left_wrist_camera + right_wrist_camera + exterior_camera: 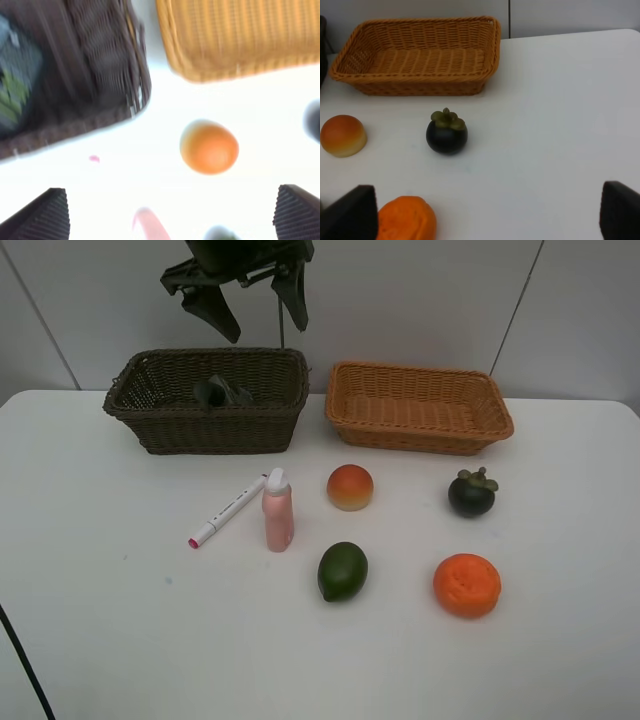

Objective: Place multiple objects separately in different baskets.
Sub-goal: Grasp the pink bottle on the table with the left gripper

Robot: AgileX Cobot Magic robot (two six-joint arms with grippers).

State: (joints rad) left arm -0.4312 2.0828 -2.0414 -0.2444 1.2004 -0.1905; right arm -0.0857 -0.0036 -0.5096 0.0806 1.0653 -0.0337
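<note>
Exterior high: left gripper, jaws spread, above corner of dark basket; right gripper out of view.

Left claw, jaws spread, above dark brown basket.

The left gripper is looking black all over, its body a squat block with angular brackets, and its two fingers are tapering down into blunt wedge tips. A thin dark wall seam is showing beside one finger. Seen close, those fingers are showing fine ribbed faces. The right gripper is showing only two matte black fingertips, blocky and square-edged, their surfaces plain.
</note>
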